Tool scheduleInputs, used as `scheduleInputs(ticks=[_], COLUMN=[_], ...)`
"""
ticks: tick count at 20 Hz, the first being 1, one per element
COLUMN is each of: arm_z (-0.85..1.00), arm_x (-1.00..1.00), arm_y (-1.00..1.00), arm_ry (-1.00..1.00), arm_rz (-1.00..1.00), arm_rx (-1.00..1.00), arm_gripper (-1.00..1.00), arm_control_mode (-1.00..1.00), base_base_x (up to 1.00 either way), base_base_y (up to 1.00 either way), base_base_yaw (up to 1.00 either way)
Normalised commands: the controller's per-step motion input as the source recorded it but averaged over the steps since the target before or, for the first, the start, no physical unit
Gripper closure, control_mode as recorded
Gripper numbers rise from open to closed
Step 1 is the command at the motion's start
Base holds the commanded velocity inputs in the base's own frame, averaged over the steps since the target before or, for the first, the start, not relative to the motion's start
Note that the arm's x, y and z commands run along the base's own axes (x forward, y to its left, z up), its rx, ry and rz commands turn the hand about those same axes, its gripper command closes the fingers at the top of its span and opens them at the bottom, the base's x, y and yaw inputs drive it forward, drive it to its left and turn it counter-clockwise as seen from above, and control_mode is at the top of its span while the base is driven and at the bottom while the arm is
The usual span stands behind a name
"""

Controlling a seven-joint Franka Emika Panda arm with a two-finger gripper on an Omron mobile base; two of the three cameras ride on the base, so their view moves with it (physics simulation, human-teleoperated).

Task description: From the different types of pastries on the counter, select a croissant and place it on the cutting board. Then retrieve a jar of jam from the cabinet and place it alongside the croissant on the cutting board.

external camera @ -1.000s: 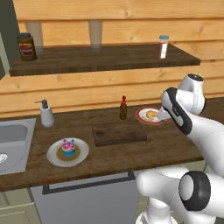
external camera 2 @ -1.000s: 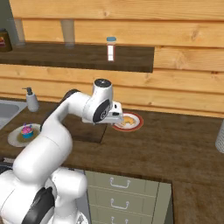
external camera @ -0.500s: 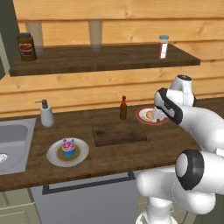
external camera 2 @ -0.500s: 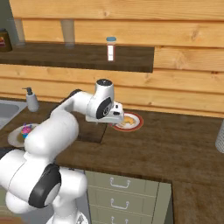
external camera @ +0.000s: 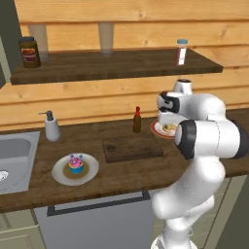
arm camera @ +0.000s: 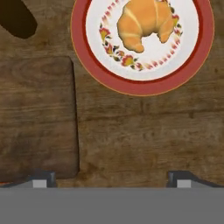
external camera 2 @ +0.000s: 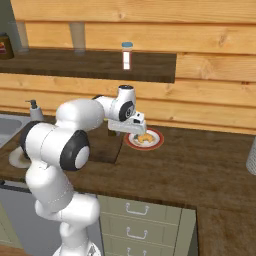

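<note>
Pincer spread wide, empty, above dark wood-grain table; golden crescent croissant on red-rimmed white floral plate; flat dark brown wooden cutting board beside plate, bare.

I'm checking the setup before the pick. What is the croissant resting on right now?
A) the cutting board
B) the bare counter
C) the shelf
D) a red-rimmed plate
D: the croissant lies on a red-rimmed plate with a flowered inner border, which sits on the counter beside the cutting board, not on it.
</note>
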Motion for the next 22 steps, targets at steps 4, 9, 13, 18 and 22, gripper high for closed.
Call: scheduleInputs(ticks=[4,9,13,18,22], arm_z=[-0.29,-0.54,-0.68,-0.49,-0.13], arm_x=[0.74,0.42,0.14,0.47,0.65], arm_y=[-0.34,-0.19,-0.05,-0.02,-0.07], arm_ry=[0.07,0.02,0.00,0.00,0.00], arm_rz=[-0.12,-0.06,-0.01,0.00,-0.01], arm_rx=[0.00,0.00,0.00,0.00,0.00], arm_gripper=[-1.00,-1.00,-1.00,-1.00,-1.00], arm_control_mode=[-1.00,-1.00,-1.00,-1.00,-1.00], base_base_x=[0.00,0.00,0.00,0.00,0.00], base_base_y=[0.00,0.00,0.00,0.00,0.00], base_base_yaw=[0.00,0.00,0.00,0.00,0.00])
